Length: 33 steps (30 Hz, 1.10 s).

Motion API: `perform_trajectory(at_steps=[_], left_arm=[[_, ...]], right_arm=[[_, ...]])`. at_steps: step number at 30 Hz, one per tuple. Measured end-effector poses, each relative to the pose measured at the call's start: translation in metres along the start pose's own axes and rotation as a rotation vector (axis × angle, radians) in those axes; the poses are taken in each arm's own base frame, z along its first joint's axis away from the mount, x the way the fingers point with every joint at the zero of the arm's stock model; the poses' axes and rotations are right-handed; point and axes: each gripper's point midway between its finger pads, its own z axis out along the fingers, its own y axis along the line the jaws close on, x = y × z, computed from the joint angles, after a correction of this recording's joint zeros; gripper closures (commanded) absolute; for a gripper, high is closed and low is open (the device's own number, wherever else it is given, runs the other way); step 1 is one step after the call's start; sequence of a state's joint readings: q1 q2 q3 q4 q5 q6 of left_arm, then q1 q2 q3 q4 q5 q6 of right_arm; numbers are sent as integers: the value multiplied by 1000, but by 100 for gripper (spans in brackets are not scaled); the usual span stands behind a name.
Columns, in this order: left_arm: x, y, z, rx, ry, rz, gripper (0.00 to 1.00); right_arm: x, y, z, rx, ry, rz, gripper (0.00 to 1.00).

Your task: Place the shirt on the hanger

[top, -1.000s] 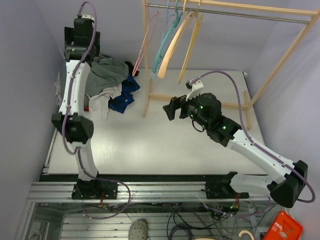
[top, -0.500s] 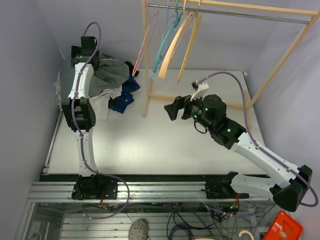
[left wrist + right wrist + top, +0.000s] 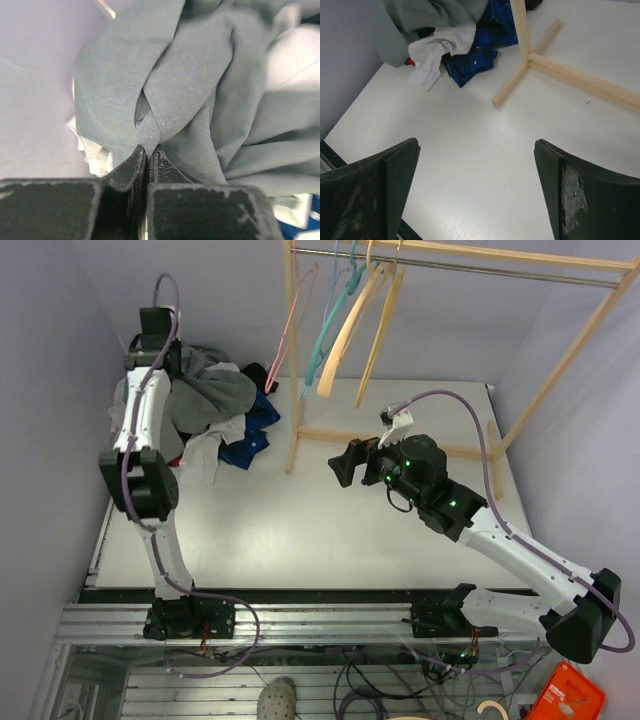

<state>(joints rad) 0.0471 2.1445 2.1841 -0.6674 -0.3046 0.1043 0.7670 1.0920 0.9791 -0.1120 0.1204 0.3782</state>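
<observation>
The grey shirt (image 3: pixel 212 395) lies crumpled on a pile of clothes at the table's far left corner. It fills the left wrist view (image 3: pixel 200 85) and shows in the top left of the right wrist view (image 3: pixel 432 15). My left gripper (image 3: pixel 172 368) reaches down into the pile and, in its wrist view (image 3: pixel 148 149), is shut on a pinched fold of the shirt. The yellow hanger (image 3: pixel 381 332) hangs on the rail, rightmost of the hangers. My right gripper (image 3: pixel 335 462) hovers open over the middle of the table, with nothing between its fingers (image 3: pixel 476 145).
A white garment (image 3: pixel 437 50) and a dark blue one (image 3: pixel 480 45) lie under and beside the shirt. The wooden rack's post (image 3: pixel 292 360) and foot (image 3: pixel 520 80) stand right of the pile. Pink (image 3: pixel 285 335), teal (image 3: pixel 330 325) and cream (image 3: pixel 345 335) hangers share the rail.
My left gripper has dropped onto the pile and closed on a fold of the grey shirt, which has bunched up. The right arm has shifted only slightly.
</observation>
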Motion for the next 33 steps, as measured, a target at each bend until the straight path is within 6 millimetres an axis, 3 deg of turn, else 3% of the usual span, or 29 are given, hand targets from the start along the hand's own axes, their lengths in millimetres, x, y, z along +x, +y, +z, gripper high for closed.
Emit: perform_trajectory(at_steps=[2, 5, 10, 12, 13, 16, 19, 22, 24, 26, 29, 33], left_arm=[[-26, 8, -42, 44, -76, -12, 93], [-80, 32, -125, 73, -268, -25, 93], [-154, 72, -294, 126, -654, 57, 93], [-156, 67, -340, 200, -747, 185, 93], [-144, 56, -356, 265, -759, 289, 93], [-86, 18, -372, 478, -709, 590, 93], [-20, -13, -366, 697, -595, 793, 93], [22, -29, -360, 840, -510, 898, 93], [30, -31, -366, 873, -512, 938, 93], [24, -29, -381, 877, -555, 956, 93], [8, -34, -413, 907, -695, 946, 93], [-5, -54, -467, 1088, -887, 802, 93]], right_arm=[[5, -1, 1, 3, 12, -2, 0], [9, -1, 3, -3, 20, -1, 0], [14, 0, 5, -14, 30, 2, 0], [16, 0, 5, -14, 31, 3, 0], [16, 0, 5, -13, 32, 3, 0], [17, -2, 4, -8, 28, 3, 0], [10, -5, -2, 10, 1, 4, 0], [0, -10, -13, 32, -44, 6, 0], [-9, -12, -23, 43, -81, 9, 0], [-18, -15, -34, 54, -123, 15, 0], [-24, -24, -52, 81, -177, 26, 0], [-17, -36, -70, 110, -218, 35, 0]])
